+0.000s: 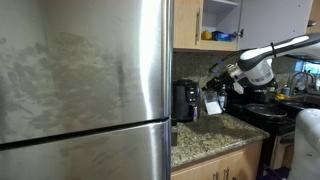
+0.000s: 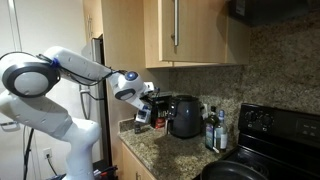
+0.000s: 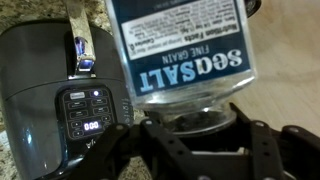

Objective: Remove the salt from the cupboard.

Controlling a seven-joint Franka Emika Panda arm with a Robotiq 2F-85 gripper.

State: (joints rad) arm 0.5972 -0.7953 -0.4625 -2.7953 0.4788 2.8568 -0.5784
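Note:
The salt (image 3: 180, 45) is a clear container with a blue "sea salt fine grain" label that fills the top of the wrist view, its text upside down. My gripper (image 3: 190, 122) is shut on it, with black fingers on both sides of its rounded end. In both exterior views the gripper (image 1: 215, 88) (image 2: 144, 108) holds it well above the granite counter, beside the black air fryer (image 1: 185, 100) (image 2: 184, 116). The cupboard (image 1: 187, 25) is up above with its tan door open and its white inside showing.
A yellow item (image 1: 207, 36) and a blue item (image 1: 225, 36) sit on the cupboard shelf. The steel fridge (image 1: 80, 90) fills the near side. A black stove (image 2: 272, 128) with a pan and some bottles (image 2: 212, 128) stand beyond the air fryer. The counter (image 1: 215, 132) is speckled granite.

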